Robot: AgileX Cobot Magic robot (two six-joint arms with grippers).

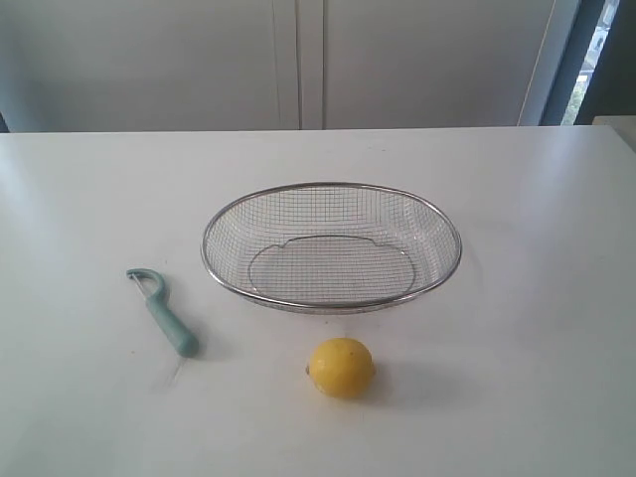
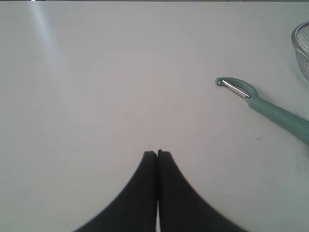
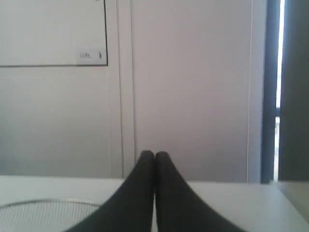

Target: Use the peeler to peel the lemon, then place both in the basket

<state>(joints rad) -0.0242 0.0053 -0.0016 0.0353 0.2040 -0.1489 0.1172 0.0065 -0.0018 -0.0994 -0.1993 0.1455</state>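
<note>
Peeler (image 2: pixel 264 107) handle end, most of basket (image 2: pixel 303 52) beyond left wrist view's edge

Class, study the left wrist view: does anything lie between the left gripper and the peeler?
Nothing visible does. Only bare white table separates the shut left gripper from the peeler, which lies flat on it.

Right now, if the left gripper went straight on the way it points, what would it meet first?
Probably the bare table, though depth is unclear. The left gripper, jaws shut, aims at plain white surface; the peeler lies well off to one side of that line.
</note>
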